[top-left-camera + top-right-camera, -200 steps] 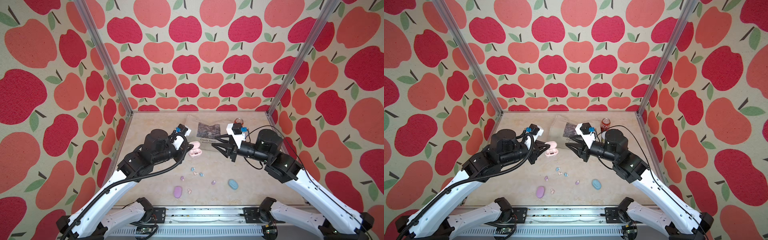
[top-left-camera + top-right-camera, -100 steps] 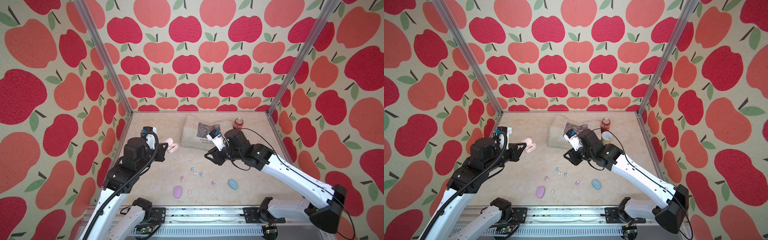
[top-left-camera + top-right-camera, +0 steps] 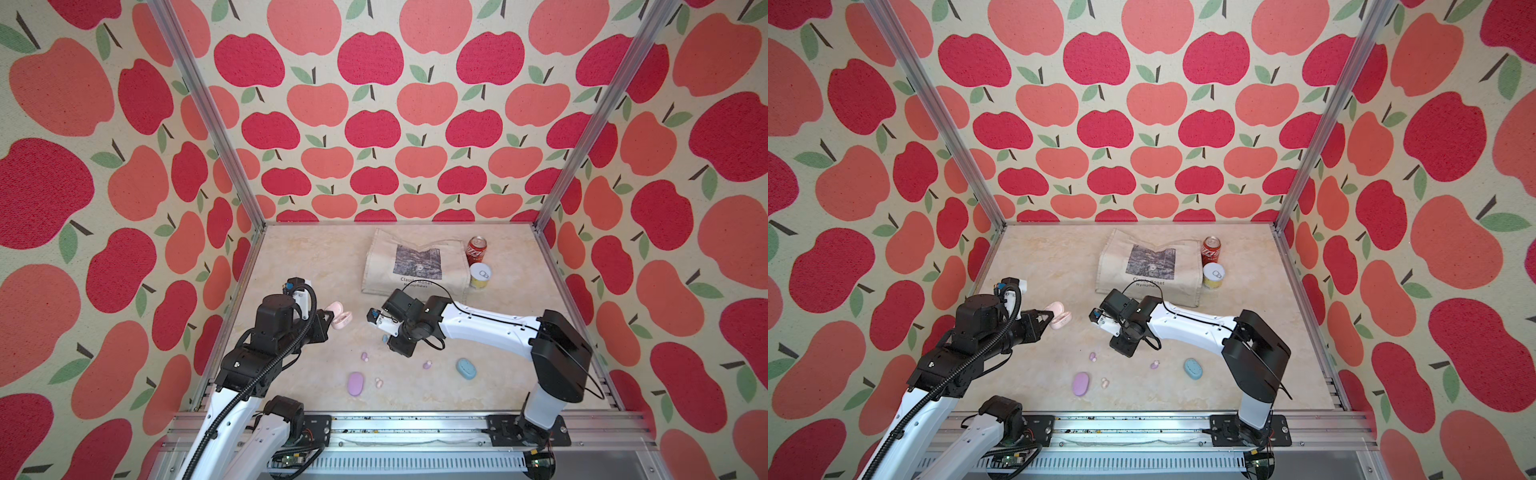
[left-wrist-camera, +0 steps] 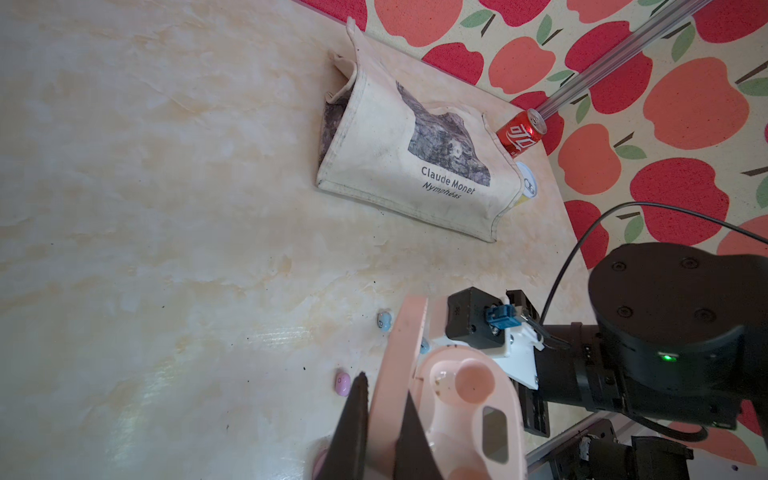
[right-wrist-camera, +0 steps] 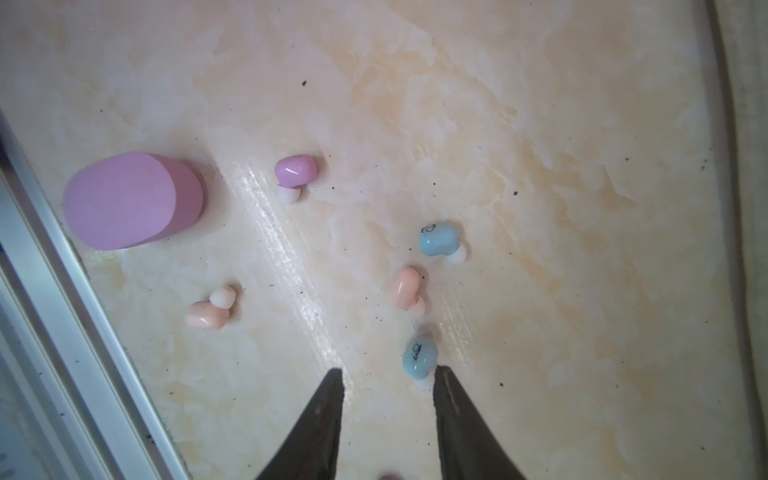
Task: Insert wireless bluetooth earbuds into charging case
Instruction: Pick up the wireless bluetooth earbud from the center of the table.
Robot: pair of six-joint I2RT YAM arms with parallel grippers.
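Observation:
My left gripper (image 4: pixel 384 390) is shut on the raised lid of the open pink charging case (image 3: pixel 338 318), held above the table's left side; both of its wells (image 4: pixel 473 380) look empty. My right gripper (image 5: pixel 390 372) is open and points down just over the table. A light blue earbud (image 5: pixel 419 357) lies next to the tip of one finger. Beyond it lie a pink earbud (image 5: pixel 405 286), a second blue one (image 5: pixel 436 237), a lilac one (image 5: pixel 295 170) and another pink one (image 5: pixel 208 313). In a top view another lilac earbud (image 3: pixel 427 365) lies apart.
A shut lilac case (image 3: pixel 355 383) and a shut blue case (image 3: pixel 466 368) lie near the front edge. A printed tote bag (image 3: pixel 415 266), a red can (image 3: pixel 476 249) and a yellow can (image 3: pixel 481 276) stand at the back right. Patterned walls enclose three sides.
My left arm has drawn back to the left with the pink case. My right arm has swung down and forward, and its gripper now points at the earbuds on the table.

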